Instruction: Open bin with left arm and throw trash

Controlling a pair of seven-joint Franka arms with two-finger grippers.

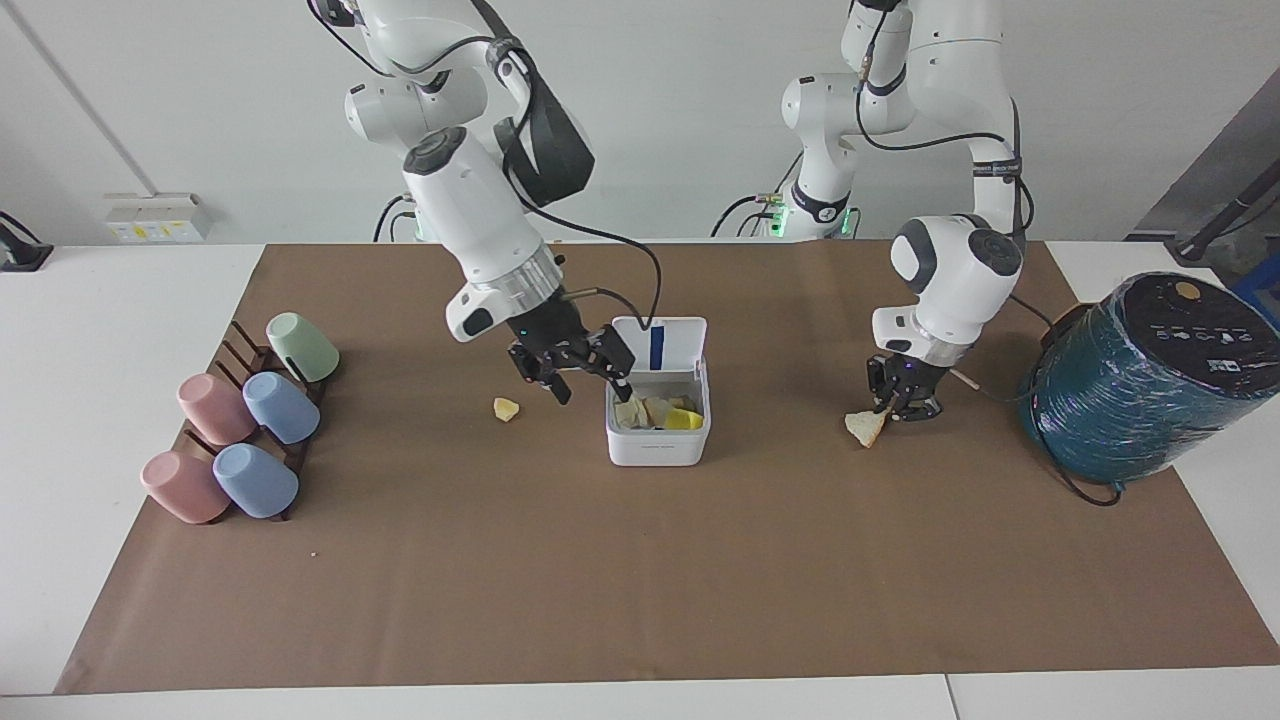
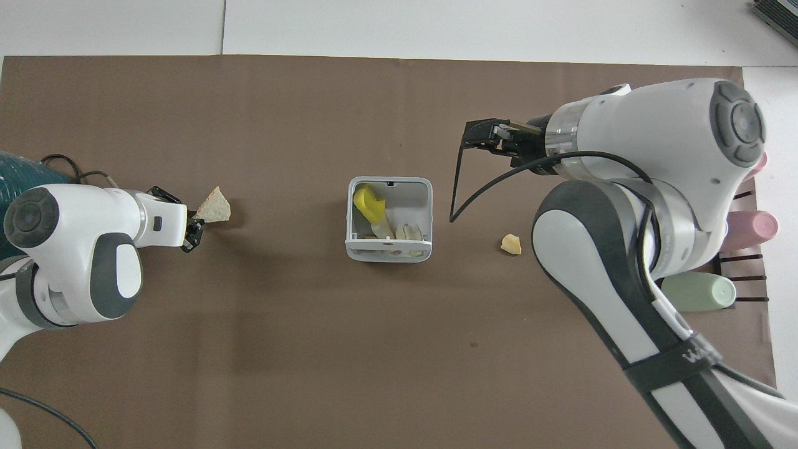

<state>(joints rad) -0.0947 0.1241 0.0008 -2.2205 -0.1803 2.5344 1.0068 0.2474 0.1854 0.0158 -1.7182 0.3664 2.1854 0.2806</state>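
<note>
The white bin [image 1: 657, 450] [image 2: 388, 252] stands open mid-table, its lid [image 1: 660, 345] upright on the side nearer the robots. A bright yellow piece [image 1: 685, 420] [image 2: 368, 202] lies inside with other scraps. A pale-yellow chunk [image 1: 506, 408] [image 2: 511, 244] rests on the mat beside the bin, toward the right arm's end. My right gripper [image 1: 588, 385] [image 2: 477, 134] hangs open and empty over the mat between chunk and bin. My left gripper [image 1: 900, 402] [image 2: 192, 223] is shut on one corner of the bread slice [image 1: 862, 428] [image 2: 214, 209], which is tipped up.
A big teal cylinder [image 1: 1140, 380] [image 2: 19, 168] lies close to the left gripper at that end of the table. A rack of pastel cups [image 1: 250, 420] [image 2: 698, 293] sits at the right arm's end. Brown paper covers the table.
</note>
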